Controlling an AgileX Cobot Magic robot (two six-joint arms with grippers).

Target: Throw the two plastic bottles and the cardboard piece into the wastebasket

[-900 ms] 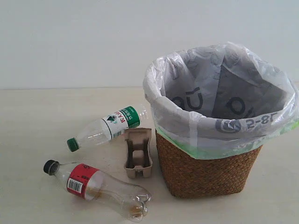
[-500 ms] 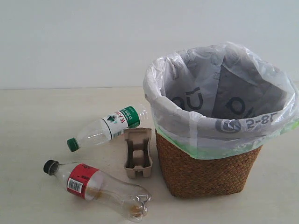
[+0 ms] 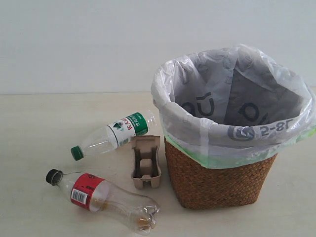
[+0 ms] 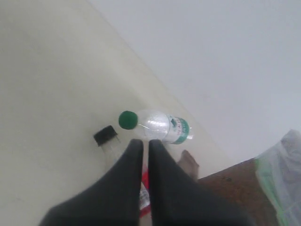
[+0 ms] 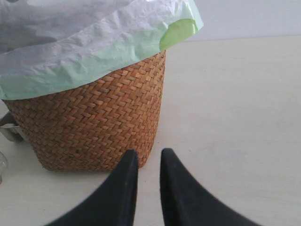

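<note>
Both bottles lie on their sides on the table, left of the wastebasket point(image 3: 219, 182). The green-capped one point(image 3: 111, 136) is farther back; the black-capped, red-labelled one point(image 3: 101, 197) is nearer the front. The tan cardboard piece point(image 3: 146, 162) rests between them, close to the wicker wall. No gripper shows in the exterior view. In the left wrist view my left gripper point(image 4: 145, 142) points shut and empty toward the red-labelled bottle point(image 4: 145, 181), with the green-capped bottle point(image 4: 162, 126) beyond it. My right gripper point(image 5: 148, 153) is slightly open and empty, low beside the wastebasket point(image 5: 89, 122).
A white plastic bag point(image 3: 232, 98) with grey print lines the basket and folds over its rim, green edge outside. A pale wall point(image 3: 98, 44) stands behind the beige table point(image 3: 39, 128). Bare tabletop point(image 5: 230, 117) stretches beside the basket on the right gripper's side.
</note>
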